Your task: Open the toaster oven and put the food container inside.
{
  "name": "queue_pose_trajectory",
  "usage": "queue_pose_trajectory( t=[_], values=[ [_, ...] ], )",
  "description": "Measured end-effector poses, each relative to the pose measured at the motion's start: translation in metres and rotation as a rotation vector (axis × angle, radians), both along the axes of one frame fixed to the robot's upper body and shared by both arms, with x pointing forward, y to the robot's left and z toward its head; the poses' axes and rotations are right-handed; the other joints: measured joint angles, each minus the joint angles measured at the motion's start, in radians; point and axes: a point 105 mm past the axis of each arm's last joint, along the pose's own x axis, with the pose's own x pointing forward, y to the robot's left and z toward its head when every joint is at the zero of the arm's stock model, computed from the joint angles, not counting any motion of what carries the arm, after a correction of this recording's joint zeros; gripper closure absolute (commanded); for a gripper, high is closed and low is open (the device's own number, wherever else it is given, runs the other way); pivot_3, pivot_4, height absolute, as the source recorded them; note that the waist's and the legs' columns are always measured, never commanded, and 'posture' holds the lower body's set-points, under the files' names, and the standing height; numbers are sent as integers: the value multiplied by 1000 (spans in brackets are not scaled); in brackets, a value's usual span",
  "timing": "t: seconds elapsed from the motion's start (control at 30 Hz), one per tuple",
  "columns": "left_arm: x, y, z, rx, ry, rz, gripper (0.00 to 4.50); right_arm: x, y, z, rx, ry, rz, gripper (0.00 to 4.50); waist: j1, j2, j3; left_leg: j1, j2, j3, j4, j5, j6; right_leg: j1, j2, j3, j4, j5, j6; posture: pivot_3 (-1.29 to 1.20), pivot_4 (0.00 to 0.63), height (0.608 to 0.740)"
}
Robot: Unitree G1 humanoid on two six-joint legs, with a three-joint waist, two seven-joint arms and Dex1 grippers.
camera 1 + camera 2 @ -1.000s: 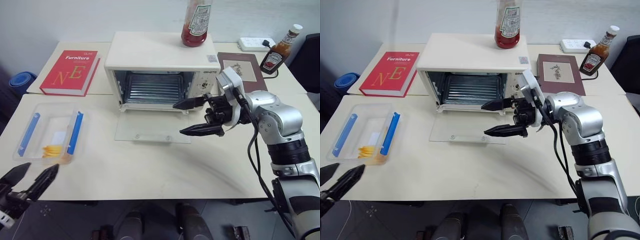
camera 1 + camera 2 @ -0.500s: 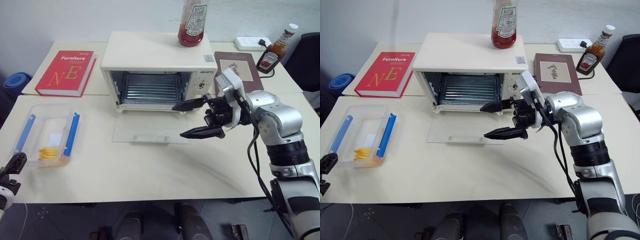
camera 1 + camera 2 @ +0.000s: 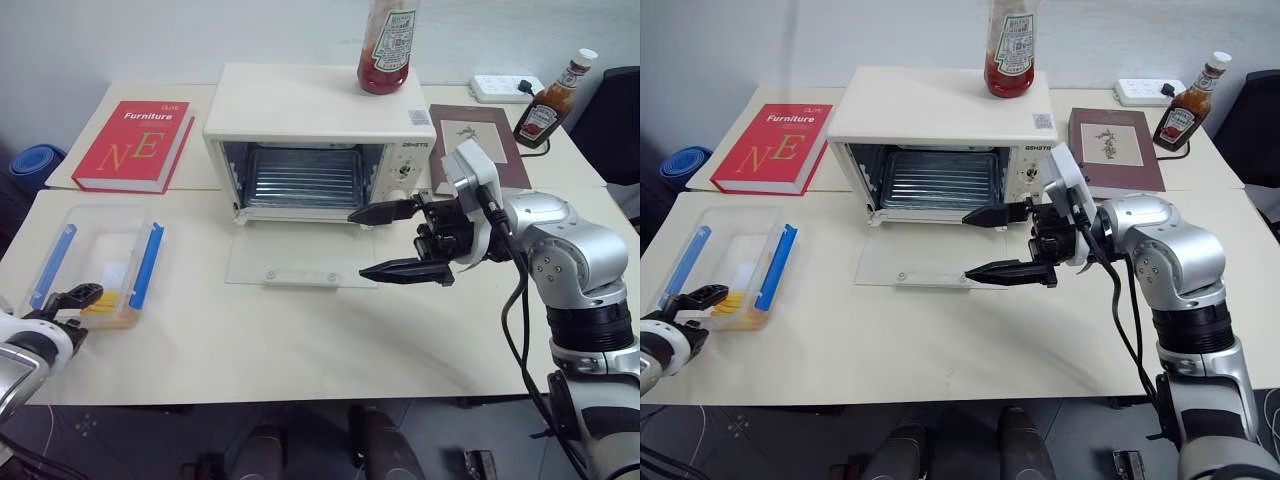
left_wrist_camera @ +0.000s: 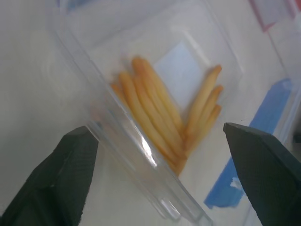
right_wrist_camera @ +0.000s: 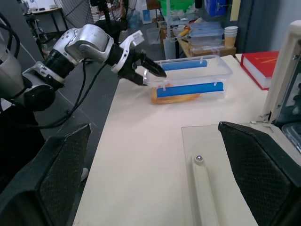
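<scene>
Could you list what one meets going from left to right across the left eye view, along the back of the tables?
Red book → toaster oven with its door open and a ketchup bottle on top → brown book → sauce bottle at the far right.

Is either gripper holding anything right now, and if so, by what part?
Nothing is held. The left gripper is open at the near end of the food container; the right gripper hangs open above the toaster oven door.
</scene>
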Motion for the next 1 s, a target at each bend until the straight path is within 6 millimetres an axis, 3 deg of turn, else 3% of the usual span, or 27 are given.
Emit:
queue_pose_trajectory(
  t=[0.1,0.33,0.5,0.63,0.73,0.83,1.0],
  values=[
    [2,-2,-4,-19,34,16,1850,-1,0,0,0,5,-9,0,-1,0,0,0,0,6,0,0,0,0,1,-1,0,-1,-1,0,150,740],
    [-5,21,2,21,79,101,3992,1,-3,-4,8,30,-40,0,-1,0,0,0,0,8,-1,0,0,0,1,-2,0,-2,-3,0,150,740],
    [-10,41,-3,41,145,97,4232,1,-6,-5,-5,38,-57,0,-1,0,0,0,0,8,-1,0,1,0,1,-2,0,-2,-4,0,150,740],
    [-7,53,12,119,157,-27,4232,-4,-24,-5,-36,88,-80,0,3,0,0,0,0,7,-2,0,1,0,1,-4,0,-5,-9,0,150,740],
    [-3,55,25,177,178,-151,4232,-8,-26,-10,-61,62,-83,0,0,0,0,0,0,7,-2,0,1,0,1,-4,0,-6,-10,0,150,740],
    [2,46,38,247,206,-309,4232,-9,-24,-11,-60,57,-98,0,-3,1,1,0,0,8,-3,0,1,0,1,-4,0,-6,-11,0,150,740],
    [8,14,48,317,238,-580,4232,-6,-34,-13,-23,69,-183,0,-4,1,1,0,0,8,-8,0,1,-3,1,-4,0,-7,-12,0,150,740]
  ],
)
